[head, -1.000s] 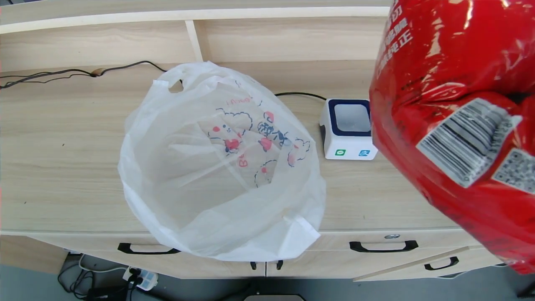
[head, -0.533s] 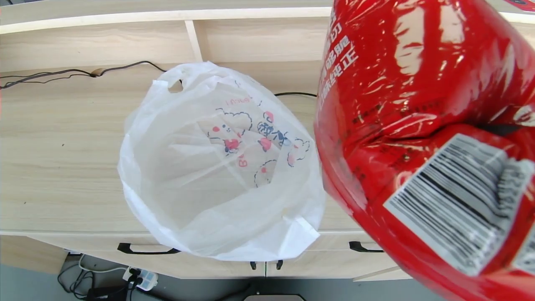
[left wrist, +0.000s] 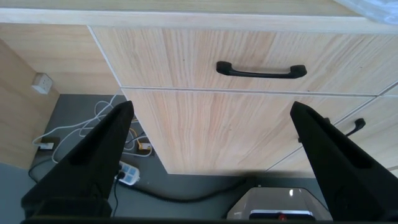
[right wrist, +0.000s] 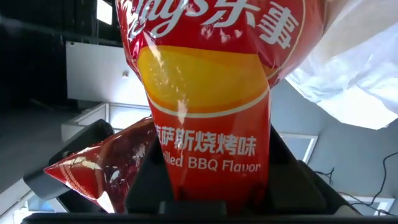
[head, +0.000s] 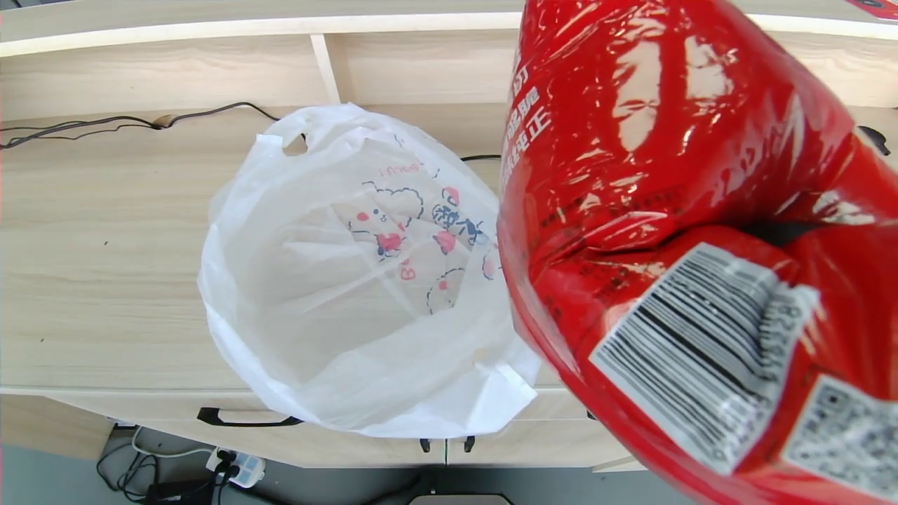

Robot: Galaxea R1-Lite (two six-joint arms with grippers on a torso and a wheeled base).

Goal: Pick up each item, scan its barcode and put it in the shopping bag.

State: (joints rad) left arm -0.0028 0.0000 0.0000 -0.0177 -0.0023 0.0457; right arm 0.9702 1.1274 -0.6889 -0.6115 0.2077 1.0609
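red chip bag clamped in right gripper, barcode and QR code facing head cam, beside cartoon-printed shopping bag; left gripper spread wide, empty.

Pale wood-grain counter; behind it a raised back ledge with an upright divider. Thin black cables trail along the counter's rear. Drawer fronts below carry black bar handles. Floor dark grey, with a white power strip and tangled leads on it. Wall socket low on a wooden side panel.
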